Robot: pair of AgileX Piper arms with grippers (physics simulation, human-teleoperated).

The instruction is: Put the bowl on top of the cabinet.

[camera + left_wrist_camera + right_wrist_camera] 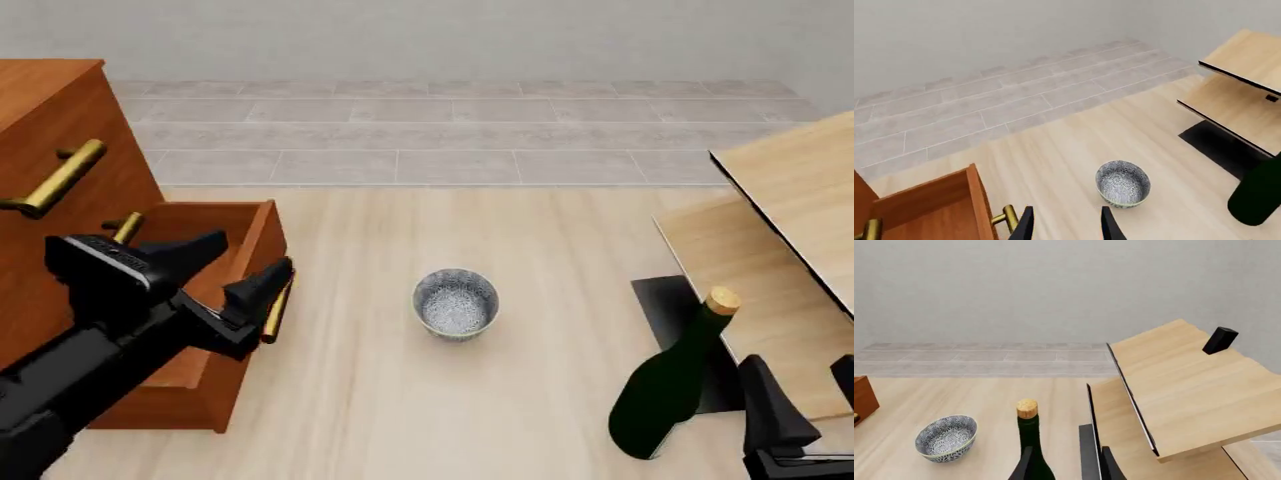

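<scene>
A: Left wrist view — what is showing?

B: The bowl is sitting upright on the pale counter, just beyond the tips of the left gripper, whose jaws are standing apart with nothing between them. The cabinet is lying to one side with a drawer pulled open and a brass handle near the fingertips. The dark green bottle and the light-wood boards are appearing at the far edge.

A: And the front view?

B: The bowl is resting near the middle of the counter, apart from everything. The cabinet is standing at the left, its open drawer facing the bowl. The left gripper is hovering in front of that drawer, jaws apart. The bottle is standing at the right beside the boards; the right gripper is showing at the lower right corner, jaws apart.

A: Right wrist view?

B: The corked bottle is standing directly ahead of the right gripper, and the bowl is sitting beside it on the counter, clear of the cabinet's corner.
</scene>
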